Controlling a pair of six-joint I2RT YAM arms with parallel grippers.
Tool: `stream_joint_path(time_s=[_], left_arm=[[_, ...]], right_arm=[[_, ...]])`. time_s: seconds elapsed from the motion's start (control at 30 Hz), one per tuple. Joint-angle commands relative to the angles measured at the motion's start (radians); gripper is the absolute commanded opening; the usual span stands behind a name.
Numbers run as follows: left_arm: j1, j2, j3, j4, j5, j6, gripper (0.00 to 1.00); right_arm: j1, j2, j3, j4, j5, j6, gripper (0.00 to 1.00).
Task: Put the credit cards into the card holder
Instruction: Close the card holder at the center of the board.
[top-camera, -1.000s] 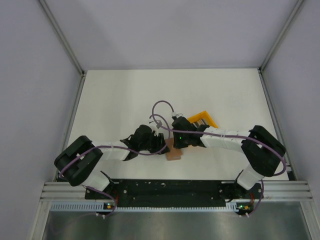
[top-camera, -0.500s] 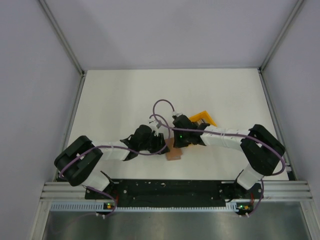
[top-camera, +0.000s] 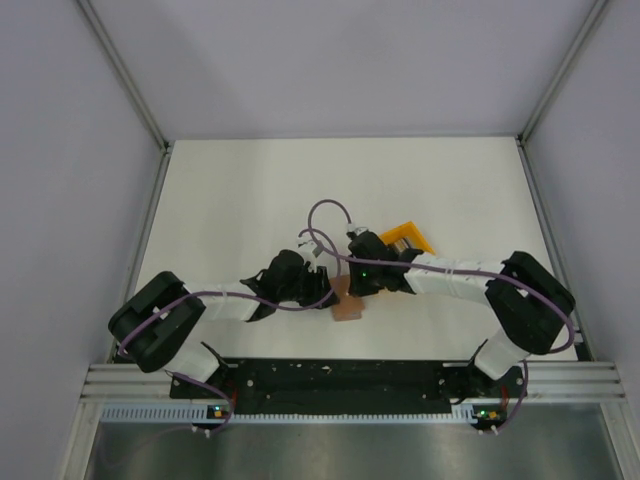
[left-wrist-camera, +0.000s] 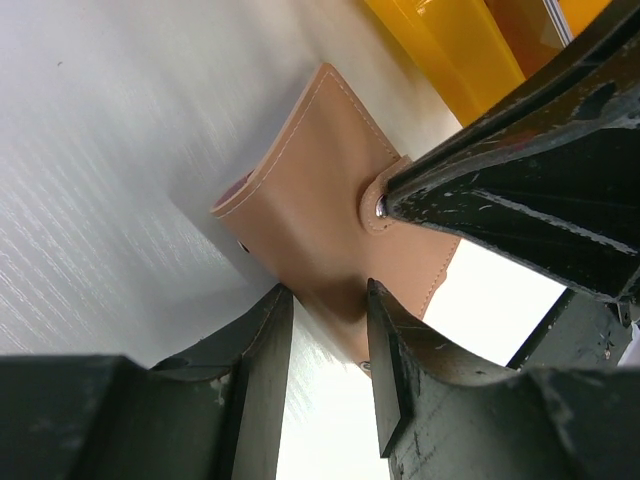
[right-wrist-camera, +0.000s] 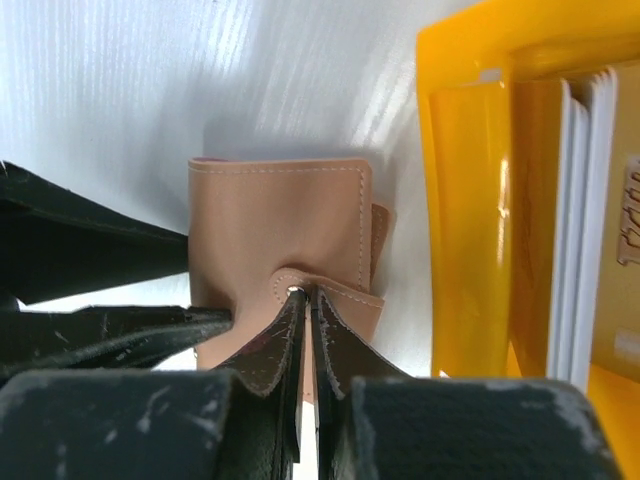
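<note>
The tan card holder (top-camera: 347, 308) lies folded on the table between my two grippers. It shows in the left wrist view (left-wrist-camera: 310, 190) and the right wrist view (right-wrist-camera: 270, 215). My right gripper (right-wrist-camera: 305, 295) is shut on the holder's snap tab (right-wrist-camera: 340, 295), right at the metal snap. My left gripper (left-wrist-camera: 325, 295) is part open around the holder's near edge from the left side. The credit cards (right-wrist-camera: 580, 220) stand on edge in the yellow tray (right-wrist-camera: 460, 200), showing white and grey edges. From above, the left gripper (top-camera: 325, 290) and right gripper (top-camera: 352, 288) meet over the holder.
The yellow tray (top-camera: 405, 238) sits just right of and behind the holder, partly under my right arm. Purple cables loop above both wrists. White walls and metal rails border the table on the left, right and far sides.
My right wrist has hardly moved, covering about the same part of the yellow tray. The card holder and my left arm have stayed in place.
</note>
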Motion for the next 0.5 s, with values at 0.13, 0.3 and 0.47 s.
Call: stream_joint_path(time_s=[0.13,0.3,0.47], left_arm=[[-0.011,-0.01,-0.007,-0.058,-0.039,0.007,0.41],[-0.011,-0.007,-0.01,-0.05,-0.035,0.003,0.42],[-0.011,-0.01,-0.013,-0.047,-0.038,0.001,0.42]], right_arm=[[-0.016,-0.194,-0.116,0.063,0.08,-0.057,0.12],[-0.016,-0.223,-0.112,0.064,0.064,-0.066,0.14],[-0.013,-0.165,-0.106,0.084,0.027,-0.052,0.14]])
